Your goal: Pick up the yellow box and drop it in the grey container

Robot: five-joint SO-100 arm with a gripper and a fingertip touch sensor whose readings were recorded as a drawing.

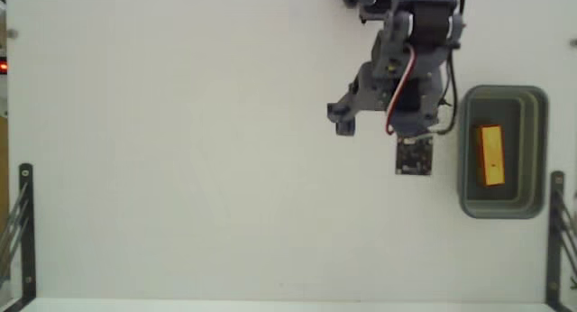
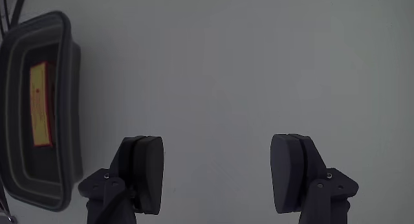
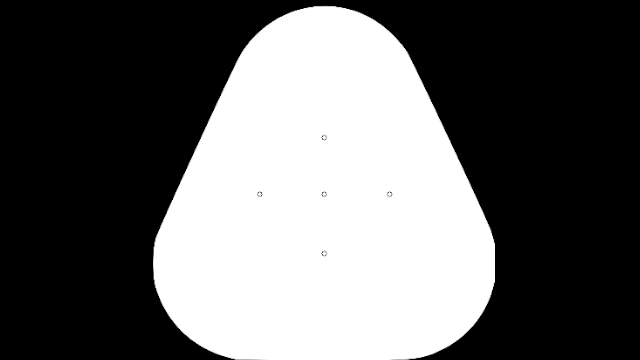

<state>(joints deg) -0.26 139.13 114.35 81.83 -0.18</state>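
Small flat yellow rectangular box (image 1: pixel 489 155) lies inside the grey-green rounded plastic container (image 1: pixel 537 150), near the white tabletop's (image 1: pixel 180 168) right edge in the fixed view. Dark two-finger gripper (image 2: pixel 217 175) spread wide, empty, beside the container. Drop looks complete; next move is probably just a retreat.
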